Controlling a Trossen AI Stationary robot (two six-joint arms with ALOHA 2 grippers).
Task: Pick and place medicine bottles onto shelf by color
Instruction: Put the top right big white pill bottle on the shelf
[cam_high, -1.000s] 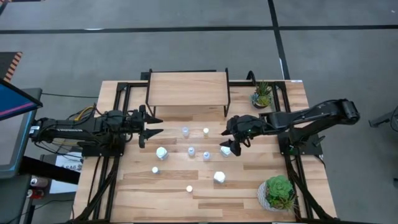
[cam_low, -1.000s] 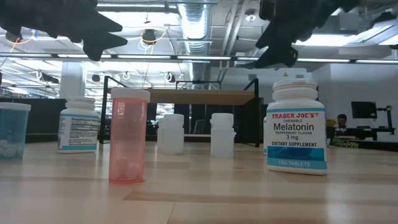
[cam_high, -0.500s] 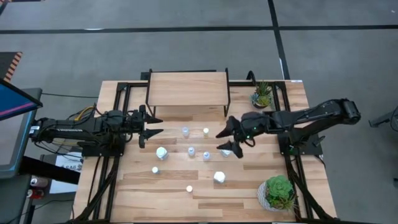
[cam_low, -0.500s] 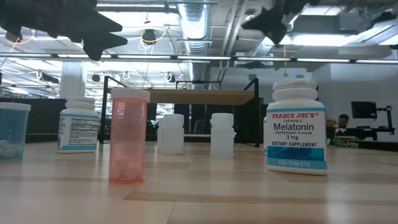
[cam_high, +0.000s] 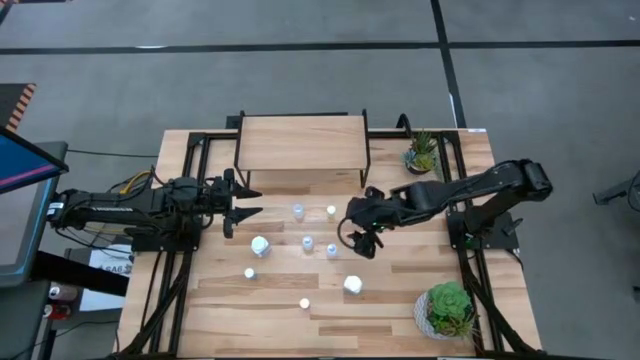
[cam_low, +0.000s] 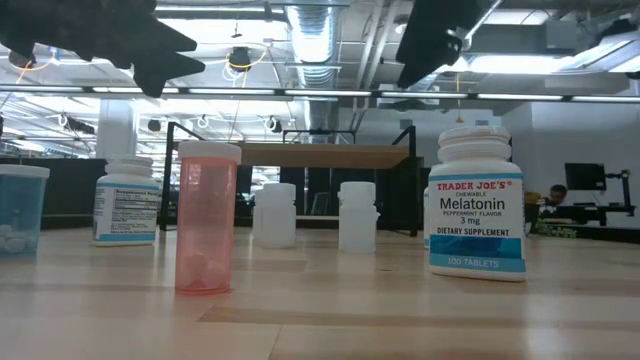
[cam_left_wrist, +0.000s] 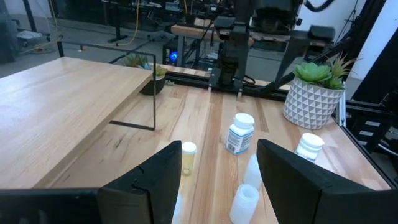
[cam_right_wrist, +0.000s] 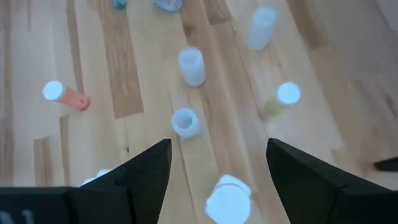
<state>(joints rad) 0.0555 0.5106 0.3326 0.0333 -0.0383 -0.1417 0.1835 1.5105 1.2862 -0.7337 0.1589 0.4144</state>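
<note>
Several small medicine bottles stand on their bases in the middle of the table: a white one (cam_high: 260, 245), pale ones (cam_high: 308, 243), a yellowish one (cam_high: 331, 212), a pink one (cam_low: 205, 220) and a labelled white one (cam_low: 477, 205). The light-wood shelf (cam_high: 300, 140) stands on black legs at the far edge with nothing on top. My right gripper (cam_high: 357, 238) hangs open, tipped downward, above a white-capped bottle (cam_right_wrist: 227, 199) that shows between its fingers. My left gripper (cam_high: 250, 203) waits open, level, at the table's left.
A small potted plant (cam_high: 421, 152) stands at the far right and a bigger one in a white pot (cam_high: 448, 308) at the near right. Bare wood lies along the near edge and between the bottles and the shelf's legs (cam_low: 168, 175).
My right gripper has risen and shifted a little toward the table's left, tipping its fingers more steeply downward; its jaws have stayed wide apart. The bottles have kept their places.
</note>
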